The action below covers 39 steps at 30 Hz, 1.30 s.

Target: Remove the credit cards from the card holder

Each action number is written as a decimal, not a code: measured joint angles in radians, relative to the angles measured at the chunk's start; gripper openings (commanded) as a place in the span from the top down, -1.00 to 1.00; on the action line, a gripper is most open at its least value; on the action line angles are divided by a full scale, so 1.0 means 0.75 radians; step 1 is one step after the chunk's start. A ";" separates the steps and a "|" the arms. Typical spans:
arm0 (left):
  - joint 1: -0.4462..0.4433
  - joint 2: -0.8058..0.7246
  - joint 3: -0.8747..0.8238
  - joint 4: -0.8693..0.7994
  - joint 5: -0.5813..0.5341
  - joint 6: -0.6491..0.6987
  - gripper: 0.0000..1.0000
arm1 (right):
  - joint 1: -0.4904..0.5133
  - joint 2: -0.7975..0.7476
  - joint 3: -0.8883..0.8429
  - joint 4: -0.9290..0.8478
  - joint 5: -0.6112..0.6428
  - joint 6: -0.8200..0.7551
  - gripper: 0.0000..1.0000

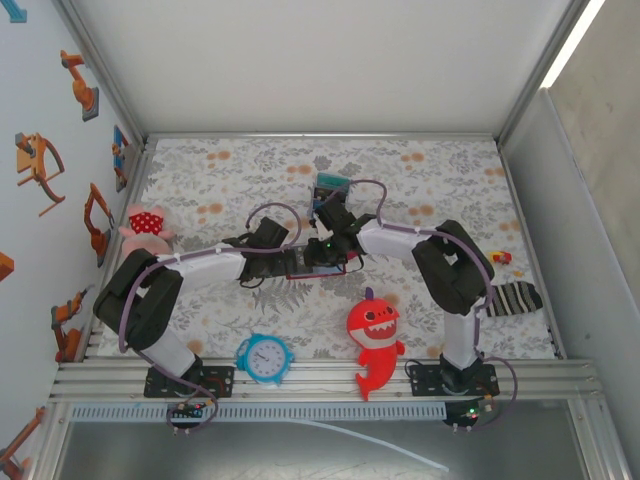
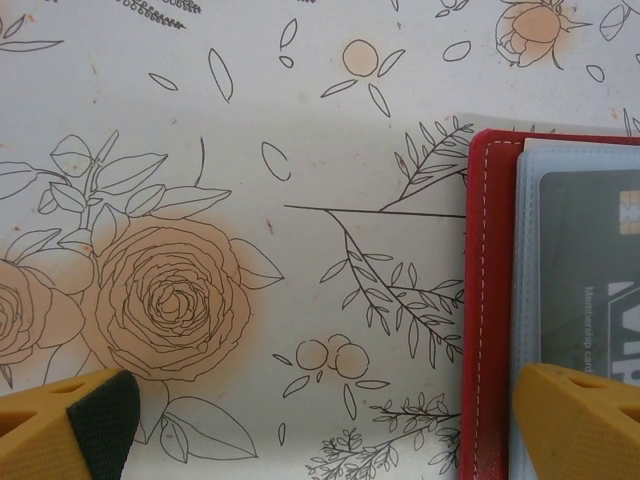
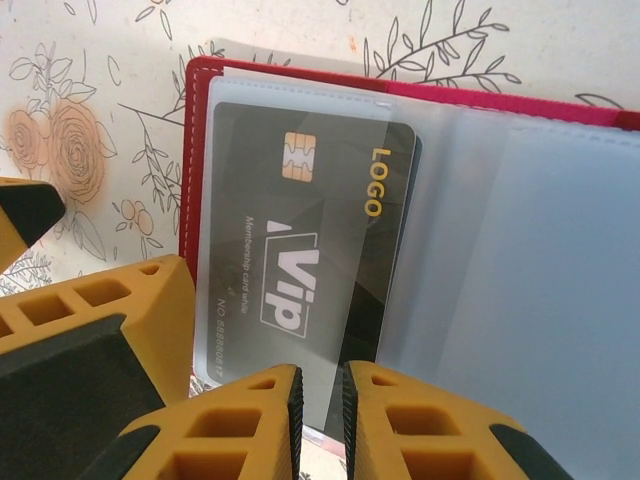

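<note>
The card holder (image 3: 196, 150) lies open on the flowered cloth, with a red border and clear sleeves. A dark credit card (image 3: 300, 220) marked VIP sits in its left sleeve. My right gripper (image 3: 320, 372) hangs over the card's near end. Its jaws are almost together with a thin slit, and nothing is visibly pinched. My left gripper (image 2: 320, 378) is wide open. Its right finger (image 2: 580, 420) rests over the card holder (image 2: 487, 300) and the card (image 2: 590, 250), and its left finger is over bare cloth. A blue-and-teal box-like holder lies on the table beyond both grippers.
A red shark toy (image 1: 375, 335) and a blue alarm clock (image 1: 265, 357) stand near the front edge. A pink plush (image 1: 148, 225) is at the left, and a striped sock (image 1: 515, 297) at the right. White walls enclose the table.
</note>
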 measured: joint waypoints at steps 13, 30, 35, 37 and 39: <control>-0.007 0.006 0.001 -0.002 -0.014 0.006 -0.94 | -0.013 0.031 -0.001 0.006 -0.007 0.036 0.57; -0.010 0.006 0.003 -0.005 -0.017 0.006 -0.94 | -0.020 -0.002 -0.027 0.006 0.007 0.064 0.58; -0.006 -0.015 0.003 -0.007 0.006 0.005 -0.94 | -0.020 -0.028 -0.036 0.006 0.012 0.064 0.59; -0.006 -0.017 0.005 -0.008 0.016 0.005 -0.94 | -0.020 -0.030 -0.036 0.006 0.015 0.064 0.59; -0.005 -0.017 0.012 -0.008 0.024 0.005 -0.94 | -0.020 -0.030 -0.036 0.005 0.015 0.064 0.59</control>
